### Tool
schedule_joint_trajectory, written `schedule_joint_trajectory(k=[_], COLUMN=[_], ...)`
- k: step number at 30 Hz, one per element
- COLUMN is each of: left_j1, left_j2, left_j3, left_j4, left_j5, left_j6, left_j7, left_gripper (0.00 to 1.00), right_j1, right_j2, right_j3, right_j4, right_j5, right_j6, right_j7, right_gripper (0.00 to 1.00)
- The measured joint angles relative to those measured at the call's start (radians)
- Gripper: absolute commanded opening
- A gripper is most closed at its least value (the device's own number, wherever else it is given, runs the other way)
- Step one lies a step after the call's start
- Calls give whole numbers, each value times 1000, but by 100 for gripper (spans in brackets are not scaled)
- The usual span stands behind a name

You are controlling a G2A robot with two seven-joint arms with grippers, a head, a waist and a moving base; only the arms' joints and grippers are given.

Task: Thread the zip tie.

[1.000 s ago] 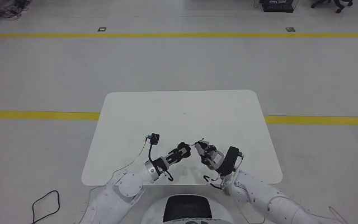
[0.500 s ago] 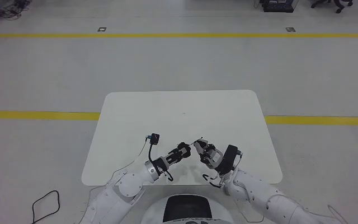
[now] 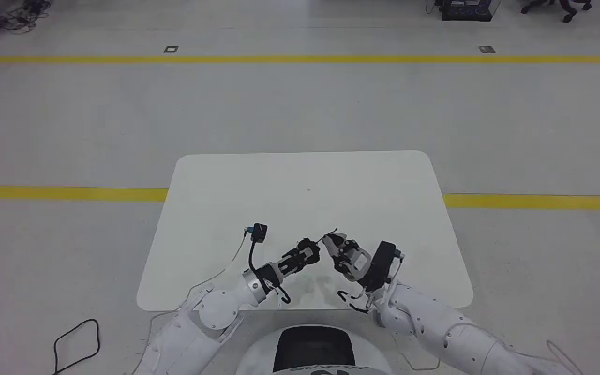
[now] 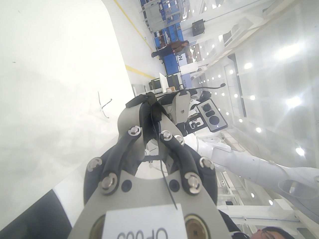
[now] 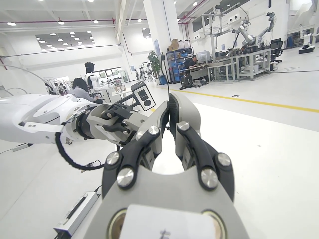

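Bright, even overhead light here; ceiling lamps (image 4: 284, 52) flare hard in the left wrist view, the table (image 4: 49, 50) washes out white (edges bend, fisheye-style).

You have a white label (image 4: 143, 225) on the base of the left end effector (image 4: 150, 103). Its dark print sits upside down and the frame edge cuts it off, so you cannot read it whole. A white sticker (image 5: 166, 225) on the right end effector (image 5: 170, 100) shows just the top of one mark. A small tag (image 5: 31, 125) on the left forearm (image 5: 37, 111) is too small to read. In the room behind, a white sign (image 4: 180, 57) bears two letters.
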Motion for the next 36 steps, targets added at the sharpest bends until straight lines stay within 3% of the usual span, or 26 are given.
schedule_joint_trajectory(k=[36], left_j1=[0], left_j2=[0], left_j3=[0], left_j4=[0], left_j5=[0], left_j6=[0], left_j7=[0], left_gripper=[0], right_j1=[1], right_j2=[-2], right_j3=[-15], right_j4=[10], right_j5=[11], right_j6=[0], right_j7=[-9], right_gripper=[0])
